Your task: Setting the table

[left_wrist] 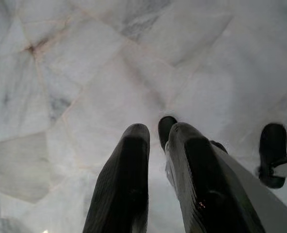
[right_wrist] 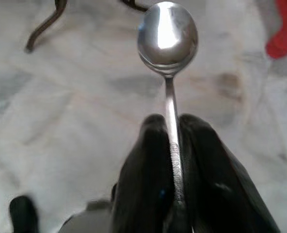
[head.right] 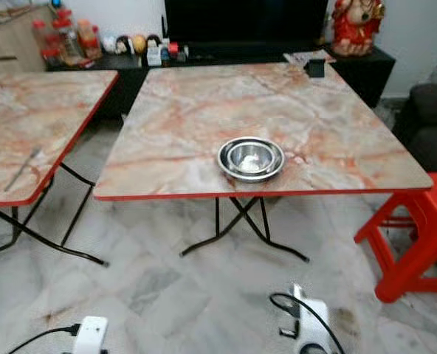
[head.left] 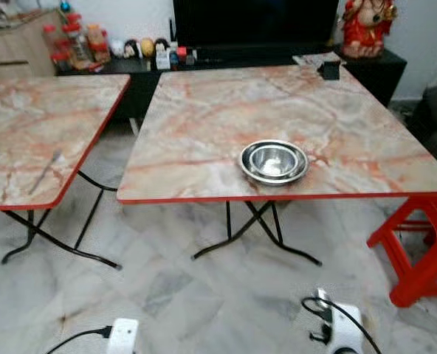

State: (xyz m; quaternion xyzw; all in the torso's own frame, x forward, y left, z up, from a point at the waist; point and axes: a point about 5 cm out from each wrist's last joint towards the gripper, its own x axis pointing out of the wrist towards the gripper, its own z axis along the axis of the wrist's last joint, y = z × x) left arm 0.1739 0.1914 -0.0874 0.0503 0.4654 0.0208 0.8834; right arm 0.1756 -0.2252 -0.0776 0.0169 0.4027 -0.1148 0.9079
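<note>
My right end effector point(right_wrist: 168, 127) is clamped on a spoon point(right_wrist: 167, 39), fingers point(right_wrist: 146, 160) pressed to both sides of the handle, bowl of the spoon sticking out past the tips over the marble floor point(head.left: 204, 295). It hangs low in front of me, not over any tabletop. My left end effector point(left_wrist: 155, 133) hangs idle above the floor, holding nothing, fingers point(left_wrist: 129, 170) narrow with a slim gap between them. Ahead, a square marble-pattern tabletop point(head.left: 226, 118) with a red edge carries stacked steel bowls point(head.left: 274, 161) near its near edge, slightly right of middle. A small black box point(head.left: 330, 69) sits at its far right corner. A second tabletop point(head.left: 34, 125) of the same pattern stands to the left, with a utensil point(head.left: 46, 171) lying near its near edge; too blurred to tell what kind. A red stool point(head.left: 421, 243) stands at the near right, beside the middle tabletop. Far back, a dark cabinet point(head.left: 381, 70) holds bottles point(head.left: 74, 40) and a red figurine point(head.left: 366, 26).
</note>
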